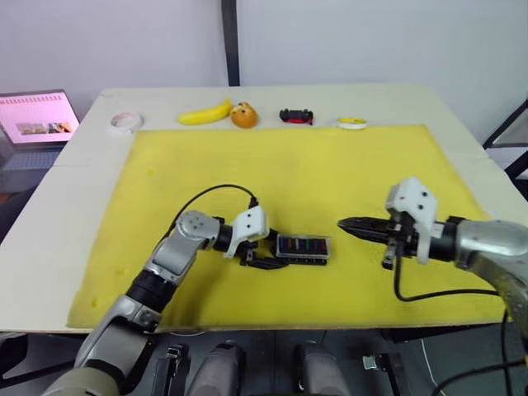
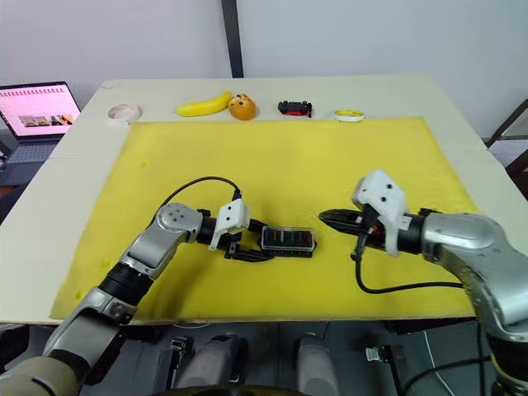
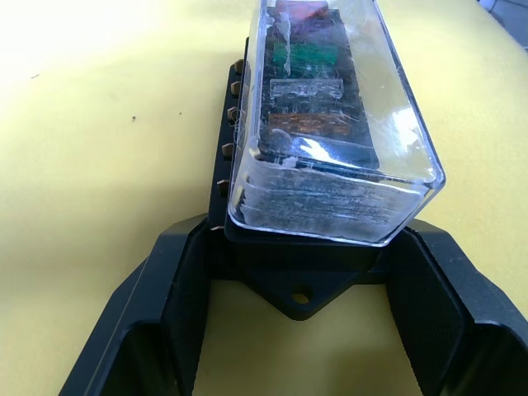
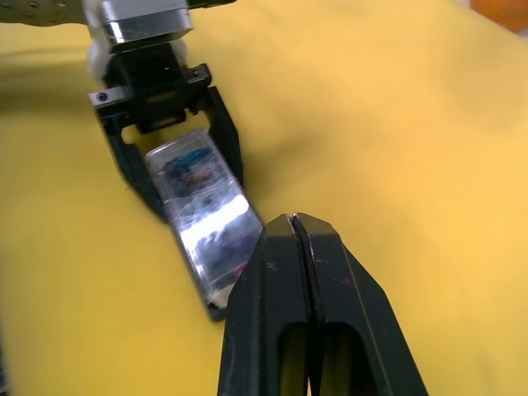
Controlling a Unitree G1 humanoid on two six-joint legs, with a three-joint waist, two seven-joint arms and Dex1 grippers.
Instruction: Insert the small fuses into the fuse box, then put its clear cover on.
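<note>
1. The fuse box (image 1: 304,248) lies flat on the yellow mat (image 1: 330,165), toward the mat's near edge and about midway across. Its long axis runs left to right.
2. The clear cover (image 3: 330,124) sits on top of the box. The small fuses (image 1: 307,245) show through it as coloured strips — green, red and orange among them — lined up along the box's length.
3. The left gripper (image 1: 262,257) has its fingers spread, one on either side of the box's left end. The left wrist view shows the end between them, with a finger against each side.
4. The right gripper (image 1: 348,225) lies just right of the box and points at its right end. Its fingers are pressed together on nothing.
5. Open yellow mat stretches far of the box; the near edge is closer.
6. Along the table's (image 1: 66,190) far edge, well apart from the box, lie a tape roll (image 1: 125,122), a banana (image 1: 205,113), an orange (image 1: 243,115), a toy car (image 1: 296,116) and a yellow disc (image 1: 352,123) — a laptop (image 1: 33,124) stands at far left.
</note>
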